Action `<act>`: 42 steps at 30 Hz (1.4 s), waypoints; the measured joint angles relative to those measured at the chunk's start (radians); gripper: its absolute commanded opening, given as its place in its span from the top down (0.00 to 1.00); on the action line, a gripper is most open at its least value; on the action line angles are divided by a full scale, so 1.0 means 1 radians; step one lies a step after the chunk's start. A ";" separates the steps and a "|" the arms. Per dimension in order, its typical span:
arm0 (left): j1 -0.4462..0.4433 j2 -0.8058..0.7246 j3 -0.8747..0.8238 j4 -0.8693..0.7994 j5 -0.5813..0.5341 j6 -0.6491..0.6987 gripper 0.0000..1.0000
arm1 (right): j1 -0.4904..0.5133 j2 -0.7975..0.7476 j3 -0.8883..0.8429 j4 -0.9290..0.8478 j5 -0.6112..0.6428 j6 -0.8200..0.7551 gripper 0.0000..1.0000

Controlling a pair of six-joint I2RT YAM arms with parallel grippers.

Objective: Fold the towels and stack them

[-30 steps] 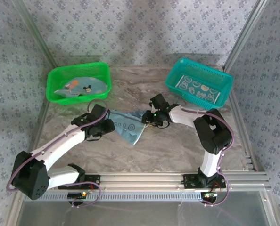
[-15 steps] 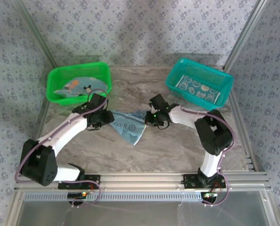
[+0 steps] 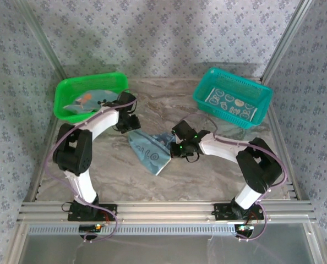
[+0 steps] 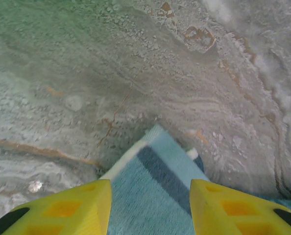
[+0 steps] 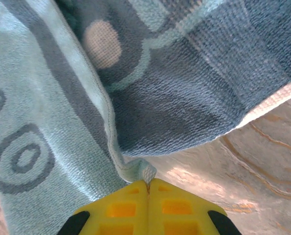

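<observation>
A light blue towel (image 3: 148, 152) with ring prints lies crumpled on the marble table between the arms. My right gripper (image 3: 176, 147) is shut on a fold of its right edge; in the right wrist view the yellow fingertips (image 5: 131, 200) pinch that hem, with the towel (image 5: 42, 117) draped ahead. My left gripper (image 3: 131, 125) hovers at the towel's far left corner. In the left wrist view its yellow fingers (image 4: 77, 205) stand apart on either side of that corner (image 4: 157, 161), not closed on it. One more towel (image 3: 89, 100) lies in the green basket, and a folded one (image 3: 229, 103) in the teal basket.
The green basket (image 3: 70, 88) stands at the back left, right beside my left arm's wrist. At the back right is the teal basket (image 3: 262, 94). Patterned walls and metal frame rails enclose the table (image 3: 207, 170).
My left gripper has swung from the towel's left side toward the back, to its far corner. The right gripper has shut on the towel's edge and drawn it slightly nearer.
</observation>
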State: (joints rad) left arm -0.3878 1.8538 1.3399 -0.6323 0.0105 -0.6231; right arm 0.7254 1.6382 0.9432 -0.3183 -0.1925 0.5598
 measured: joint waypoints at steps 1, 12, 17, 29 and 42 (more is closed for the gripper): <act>0.000 0.023 0.020 -0.005 -0.003 0.008 0.56 | 0.000 0.000 0.000 0.000 0.003 0.000 1.00; 0.000 0.184 0.161 -0.048 -0.030 0.077 0.62 | 0.000 0.014 0.000 0.000 0.021 0.000 1.00; -0.002 0.193 0.173 -0.048 -0.027 0.092 0.62 | 0.000 0.015 0.000 0.000 0.021 0.000 1.00; -0.045 0.212 0.143 -0.042 -0.031 0.111 0.68 | 0.000 0.021 0.000 0.000 0.022 0.000 1.00; -0.051 0.165 0.107 -0.051 -0.072 0.092 1.00 | -0.008 0.005 0.003 -0.036 0.042 -0.003 1.00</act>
State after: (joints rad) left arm -0.4389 2.0186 1.4467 -0.6838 -0.0612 -0.5312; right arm 0.7174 1.6428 0.9459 -0.3542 -0.1505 0.5571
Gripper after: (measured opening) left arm 0.053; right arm 0.063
